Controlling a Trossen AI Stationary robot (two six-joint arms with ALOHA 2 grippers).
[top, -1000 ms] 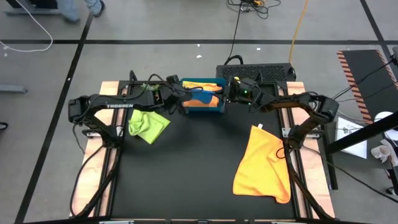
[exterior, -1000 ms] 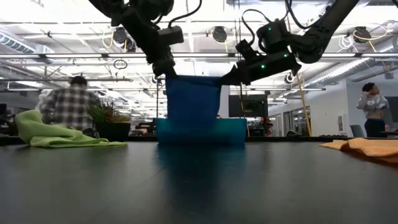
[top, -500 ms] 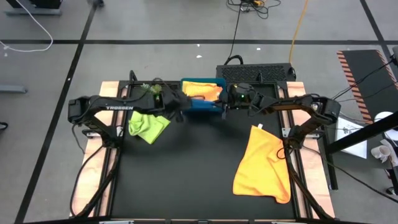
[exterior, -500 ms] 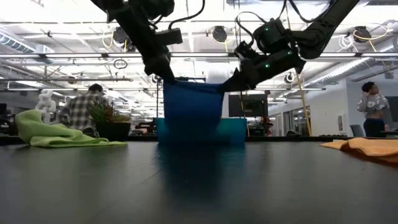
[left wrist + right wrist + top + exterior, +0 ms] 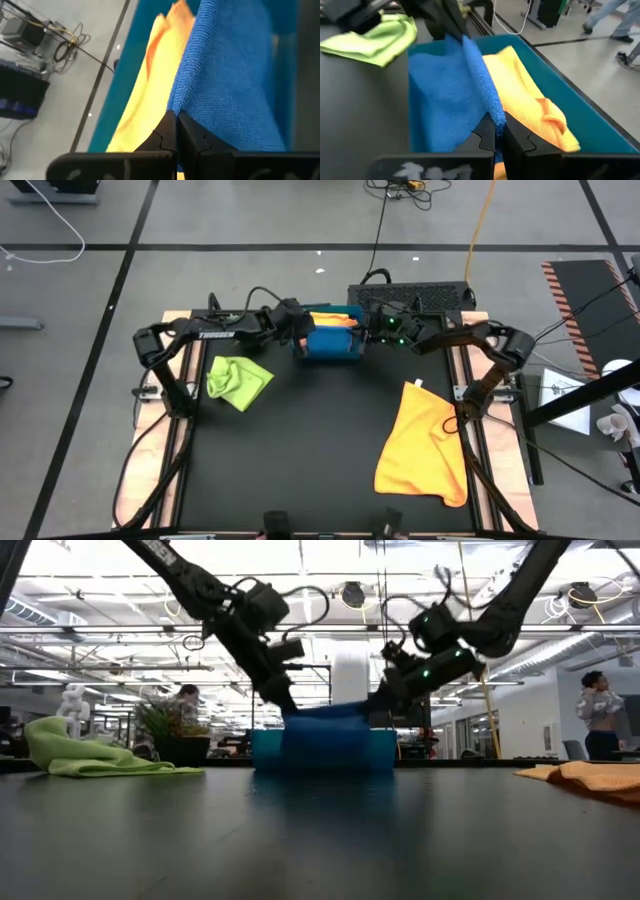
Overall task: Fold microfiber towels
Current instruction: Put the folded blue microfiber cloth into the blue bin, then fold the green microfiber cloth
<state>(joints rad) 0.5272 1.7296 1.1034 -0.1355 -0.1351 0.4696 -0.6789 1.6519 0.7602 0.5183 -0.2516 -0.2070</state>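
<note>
Black surface point(image 5: 300, 450) under a bright workshop ceiling. Lowered since a second ago: blue towel point(image 5: 325, 735), then hanging tall between both arms, now sunk into teal tray point(image 5: 350, 352) at 12 o'clock, draped over its near wall. Pinched at one top corner by left tool point(image 5: 176, 131), fully closed on the fabric; pinched at the other corner by right tool point(image 5: 496, 134), likewise clamped tight. Packed behind it in the same tray: yellow towel point(image 5: 520, 95) and orange towel point(image 5: 555, 127). Crumpled at 10 o'clock, lime green towel point(image 5: 238, 380); spread at 4 o'clock, second orange towel point(image 5: 425, 445). Both unmoved.
</note>
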